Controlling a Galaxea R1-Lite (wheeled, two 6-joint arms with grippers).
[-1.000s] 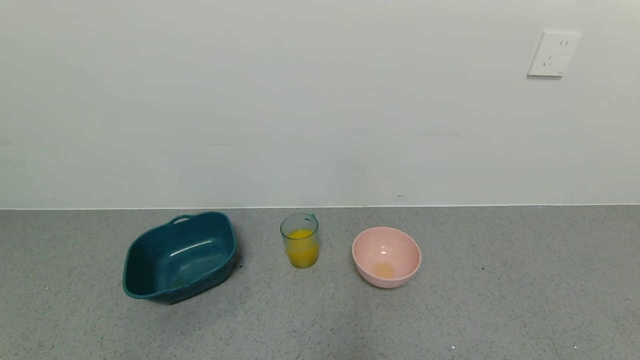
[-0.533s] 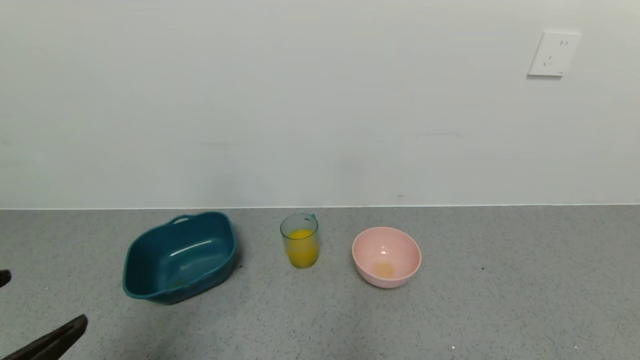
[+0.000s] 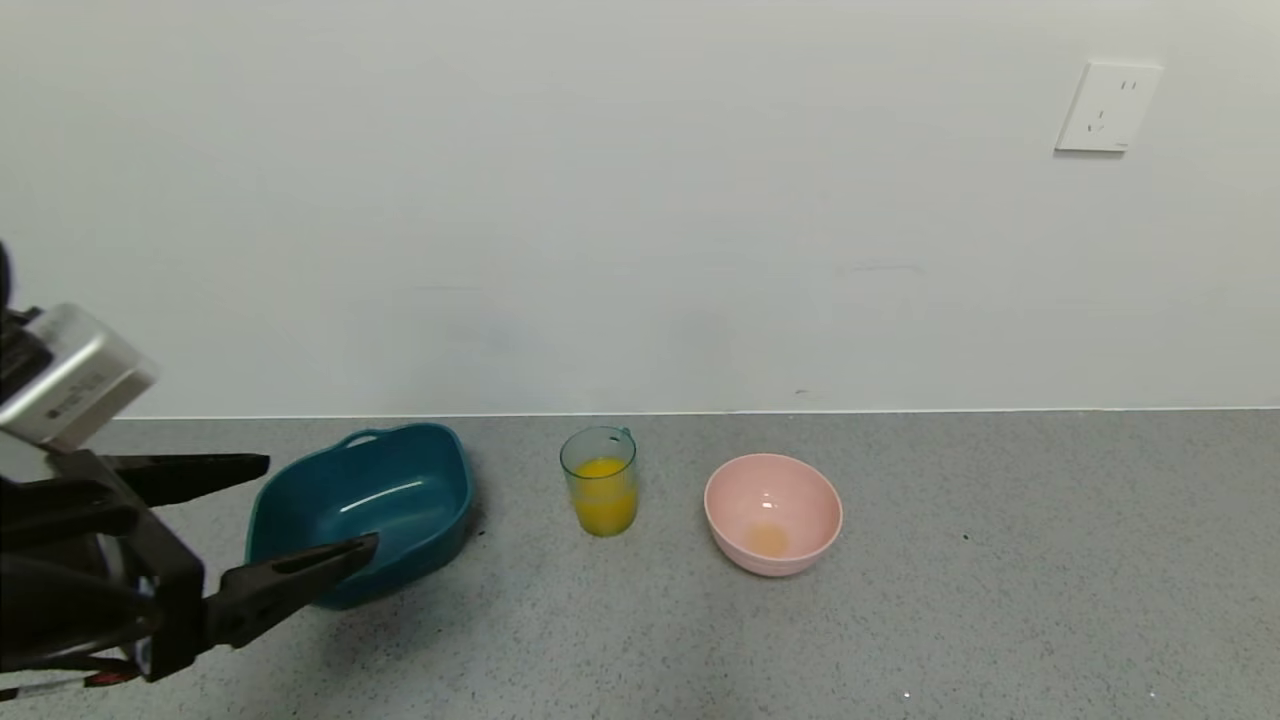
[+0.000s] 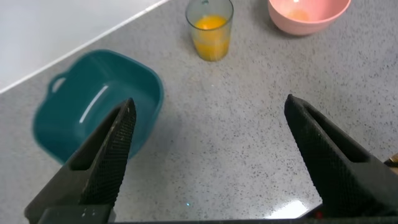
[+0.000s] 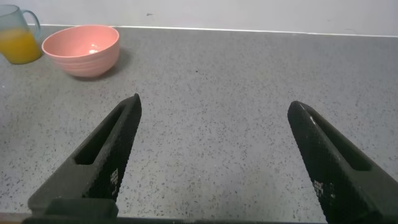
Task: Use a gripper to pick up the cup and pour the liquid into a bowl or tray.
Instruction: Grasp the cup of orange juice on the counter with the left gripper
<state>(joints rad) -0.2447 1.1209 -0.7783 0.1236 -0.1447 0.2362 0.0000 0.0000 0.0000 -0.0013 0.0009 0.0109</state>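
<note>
While the cup (image 3: 599,481) stays put, the left gripper (image 3: 310,510) has risen beside the tub (image 3: 300,520), fingers apart

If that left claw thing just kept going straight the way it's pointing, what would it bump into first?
Probably the teal tub. The left end effector, open, points across the counter with the tub partly between its fingers in the head view. The cup lies farther along; depth is uncertain.
</note>
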